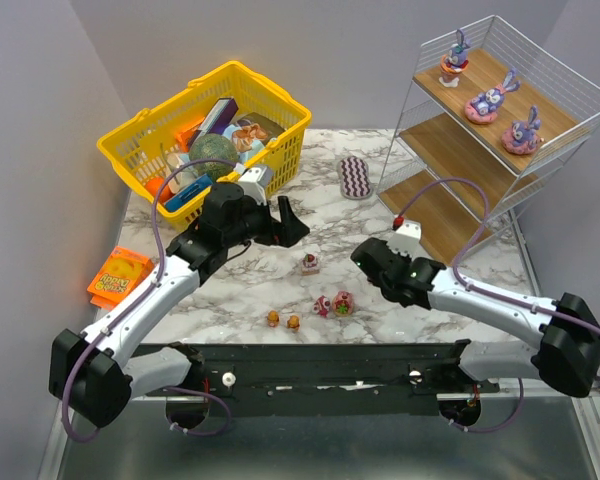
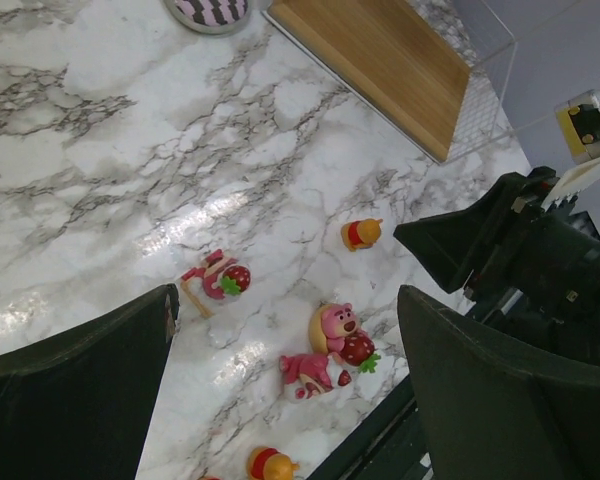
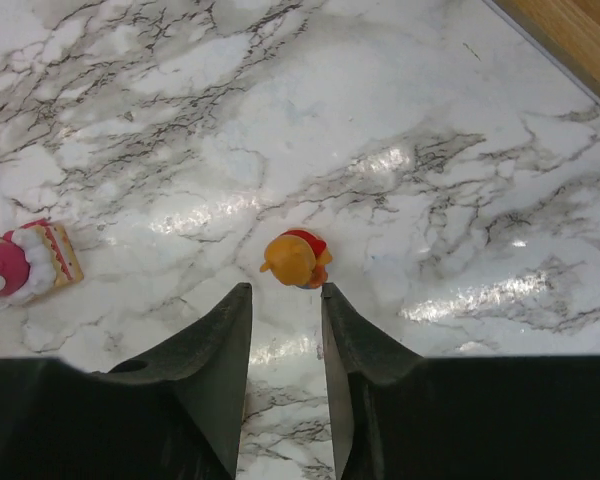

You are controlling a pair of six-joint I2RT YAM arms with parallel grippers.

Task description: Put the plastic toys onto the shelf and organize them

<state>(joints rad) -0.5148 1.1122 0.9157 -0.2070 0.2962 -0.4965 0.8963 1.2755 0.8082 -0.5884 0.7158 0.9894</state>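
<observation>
The left arm (image 1: 150, 300) and right arm (image 1: 485, 298) are both wearing smooth white shells along their long links, while bulky matte-black housings are capping the joints, biggest at the shoulders. A thin purple cable (image 1: 163, 203) is looping out at each wrist, the right one is meeting a red-tipped plug beside a small white block (image 1: 408, 231), and pale round fittings are dotting the black base rail (image 1: 310, 378). Up front, the jaws are showing as dark, grainy, wedge-shaped slabs.

Bare marble (image 3: 380, 100) surrounds the orange bear (image 3: 297, 259); pink toy (image 3: 20, 265) lies well aside.
</observation>
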